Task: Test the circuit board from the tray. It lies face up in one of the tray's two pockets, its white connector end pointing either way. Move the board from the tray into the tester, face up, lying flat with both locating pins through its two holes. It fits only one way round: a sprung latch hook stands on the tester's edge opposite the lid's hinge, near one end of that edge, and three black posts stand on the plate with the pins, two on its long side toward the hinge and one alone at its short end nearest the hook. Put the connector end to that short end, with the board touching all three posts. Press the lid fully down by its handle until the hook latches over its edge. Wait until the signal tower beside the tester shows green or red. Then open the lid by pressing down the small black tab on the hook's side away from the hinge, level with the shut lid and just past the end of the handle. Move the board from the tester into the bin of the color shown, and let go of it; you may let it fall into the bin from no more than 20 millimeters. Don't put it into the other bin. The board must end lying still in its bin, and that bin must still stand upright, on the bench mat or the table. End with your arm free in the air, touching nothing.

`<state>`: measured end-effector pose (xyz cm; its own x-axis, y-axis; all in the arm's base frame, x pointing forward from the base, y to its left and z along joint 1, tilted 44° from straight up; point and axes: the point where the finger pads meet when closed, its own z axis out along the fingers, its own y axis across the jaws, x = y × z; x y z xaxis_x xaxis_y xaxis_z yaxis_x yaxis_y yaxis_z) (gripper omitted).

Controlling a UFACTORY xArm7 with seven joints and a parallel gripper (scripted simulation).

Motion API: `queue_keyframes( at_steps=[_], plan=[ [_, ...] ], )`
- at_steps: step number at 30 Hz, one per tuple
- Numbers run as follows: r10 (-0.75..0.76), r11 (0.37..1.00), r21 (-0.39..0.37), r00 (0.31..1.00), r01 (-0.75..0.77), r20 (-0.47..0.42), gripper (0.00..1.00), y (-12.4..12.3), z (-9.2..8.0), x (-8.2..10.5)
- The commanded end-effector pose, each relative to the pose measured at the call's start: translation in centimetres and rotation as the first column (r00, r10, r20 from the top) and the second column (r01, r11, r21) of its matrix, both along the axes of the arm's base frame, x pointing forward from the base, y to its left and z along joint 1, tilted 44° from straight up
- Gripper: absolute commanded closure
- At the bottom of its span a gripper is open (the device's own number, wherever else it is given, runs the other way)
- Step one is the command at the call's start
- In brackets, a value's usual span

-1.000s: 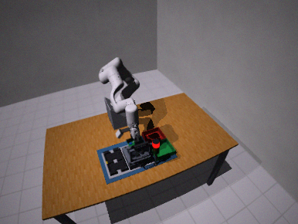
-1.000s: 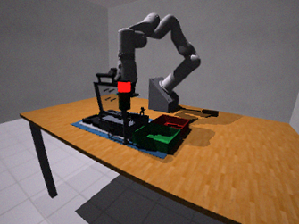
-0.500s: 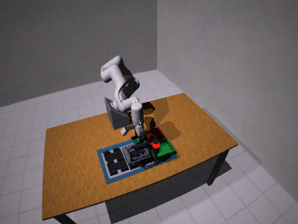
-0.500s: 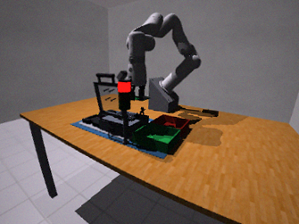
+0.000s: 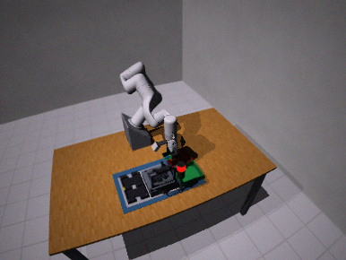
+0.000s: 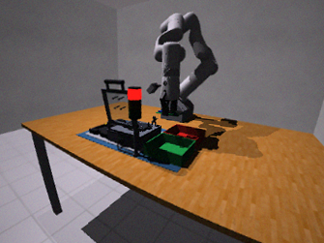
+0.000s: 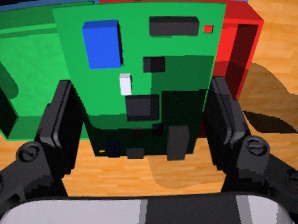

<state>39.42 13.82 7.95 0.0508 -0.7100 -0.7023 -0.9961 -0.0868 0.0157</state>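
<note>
My gripper is shut on the green circuit board, one finger on each long edge. The board hangs flat under the wrist, face up, with its blue part and black chips showing. In the top and exterior views the gripper hovers over the far side of the two bins, at the red bin. The red bin shows to the board's right in the wrist view and the green bin to its left. The signal tower shows red. The tester stands with its lid up.
The tray lies at the left end of the blue mat. The green bin sits nearest the table front, beside the tower. The arm's grey base block stands behind the mat.
</note>
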Motion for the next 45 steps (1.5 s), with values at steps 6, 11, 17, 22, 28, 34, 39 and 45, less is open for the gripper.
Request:
queue_keyframes(
  at_steps=[6,11,17,22,28,34,39,45],
  plan=[
    [-0.010,1.000,-0.004,1.000,0.010,0.007,0.21,4.0,2.5,-2.5],
    [-0.010,1.000,-0.004,1.000,0.010,0.007,0.21,5.3,3.2,-3.4],
    [-0.010,1.000,-0.004,1.000,0.010,0.007,0.21,5.8,3.5,-3.7],
    [-0.010,1.000,-0.004,1.000,0.010,0.007,0.21,5.9,3.5,-3.8],
    [-0.010,1.000,-0.004,1.000,0.010,0.007,0.21,5.9,3.5,-3.8],
    [-0.010,1.000,-0.004,1.000,0.010,0.007,0.21,6.0,3.4,-3.8],
    [-0.010,1.000,-0.004,1.000,0.010,0.007,0.21,6.2,3.2,-3.8],
    [-0.010,1.000,-0.004,1.000,0.010,0.007,0.21,7.0,2.4,-3.9]
  ],
)
